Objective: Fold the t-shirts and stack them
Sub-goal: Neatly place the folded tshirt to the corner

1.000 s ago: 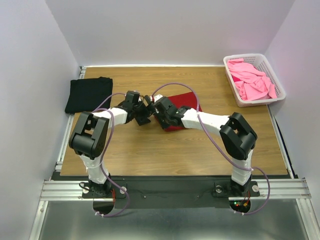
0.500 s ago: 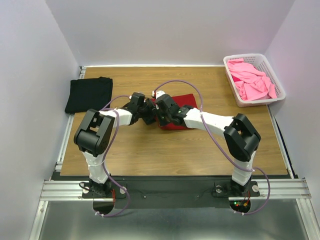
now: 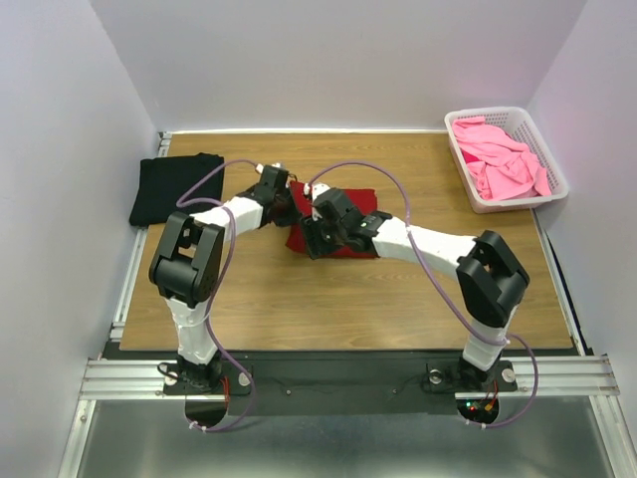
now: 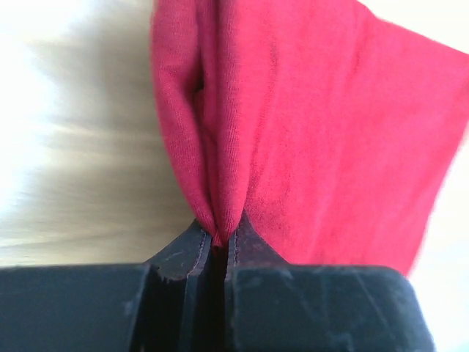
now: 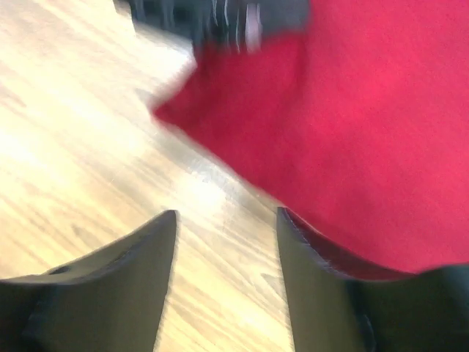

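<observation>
A dark red t-shirt (image 3: 364,202) lies folded in the middle of the table, partly under both arms. My left gripper (image 3: 288,198) is at its left edge, shut on a pinched fold of the red cloth (image 4: 315,132), which rises from between the jaws (image 4: 220,236). My right gripper (image 3: 312,239) stands open over bare wood at the shirt's near-left corner, nothing between its fingers (image 5: 227,220); the red shirt (image 5: 366,132) lies beside the right finger. A black t-shirt (image 3: 177,187) lies folded at the far left. Bright pink t-shirts (image 3: 501,159) are heaped in a basket.
The white lattice basket (image 3: 552,164) stands at the table's back right corner. White walls close in the table at the back and both sides. Bare wood (image 3: 328,309) shows between the red shirt and the near edge.
My left gripper has closed on the red shirt's left edge. My right gripper has opened and let the cloth go. The shirt has shifted a little to the left.
</observation>
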Controlling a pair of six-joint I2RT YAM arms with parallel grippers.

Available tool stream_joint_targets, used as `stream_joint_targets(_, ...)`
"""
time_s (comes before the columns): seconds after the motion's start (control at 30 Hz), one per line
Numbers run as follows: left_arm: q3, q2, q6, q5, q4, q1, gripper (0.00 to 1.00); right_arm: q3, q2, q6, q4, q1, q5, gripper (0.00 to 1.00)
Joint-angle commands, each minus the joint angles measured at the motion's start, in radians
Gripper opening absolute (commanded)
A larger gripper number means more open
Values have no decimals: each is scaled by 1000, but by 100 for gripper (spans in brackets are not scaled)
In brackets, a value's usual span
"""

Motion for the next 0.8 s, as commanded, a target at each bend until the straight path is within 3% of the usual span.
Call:
stream_joint_targets(0.0, 177, -1, 287, -202, -187, 50, 0, -22, -129, -21, -14, 0, -18, 66)
stream_joint_targets(0.1, 306, 34, 454, -341, -310, 93, 0, -49, -188, -34, -63, 0, -16, 77)
stream_joint_targets(0.27, 483, 74, 635, -383, -436, 173, 0, -99, -265, -58, -125, 0, 10, 95)
stream_joint_targets(0.53, 627, 145, 874, -535, -456, 268, 0, -37, -240, -104, -263, 0, 37, 96)
stream_joint_targets(0.77, 684, 178, 1058, -547, -430, 303, 0, 79, -132, -123, -333, 1, 59, 96)
